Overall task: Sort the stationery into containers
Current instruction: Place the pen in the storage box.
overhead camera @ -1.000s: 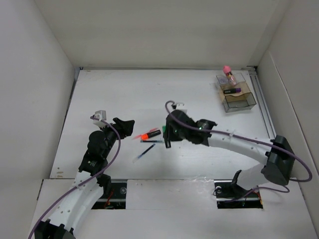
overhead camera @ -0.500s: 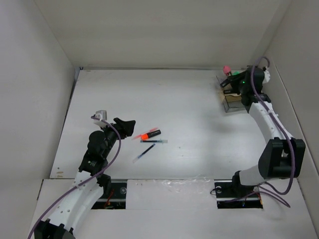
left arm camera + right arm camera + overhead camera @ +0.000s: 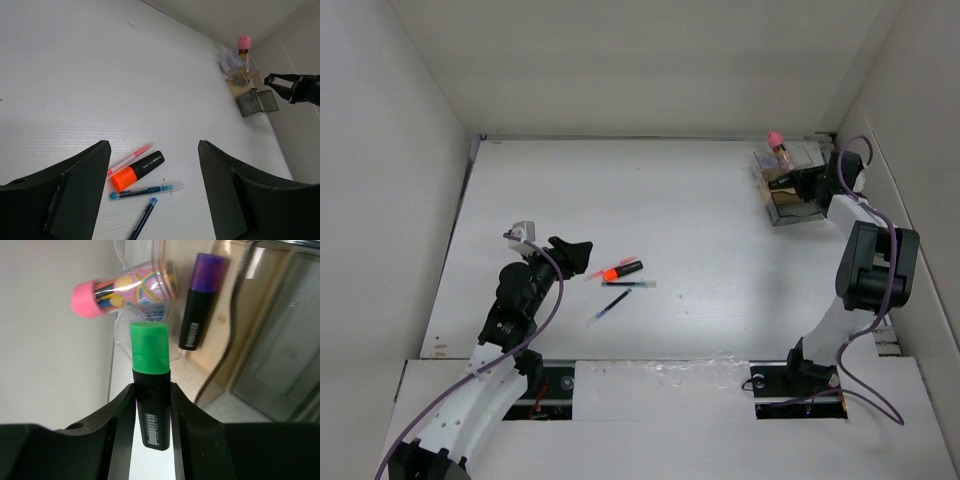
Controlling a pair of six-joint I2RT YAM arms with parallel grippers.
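My right gripper [image 3: 152,410] is shut on the green-ended highlighter [image 3: 150,365] and holds it over the smoky-grey organiser [image 3: 272,355]. In the top view the right gripper [image 3: 798,181] is at the organiser [image 3: 800,207] at the far right. A purple-ended highlighter [image 3: 200,300] lies in the organiser, and the pink-topped jar [image 3: 122,287] is at its back. My left gripper [image 3: 154,145] is open and empty above the orange highlighter [image 3: 136,171], two blue pens [image 3: 142,191] [image 3: 141,222] and a thin pink pen [image 3: 130,157].
White walls close in the table on three sides; the right wall [image 3: 910,170] is just beyond the organiser. The loose pens lie mid-table [image 3: 620,280], right of my left gripper [image 3: 582,257].
My right arm has swung from the middle of the table, beside the pens, to the organiser at the far right, carrying the green highlighter. The left arm has not moved.
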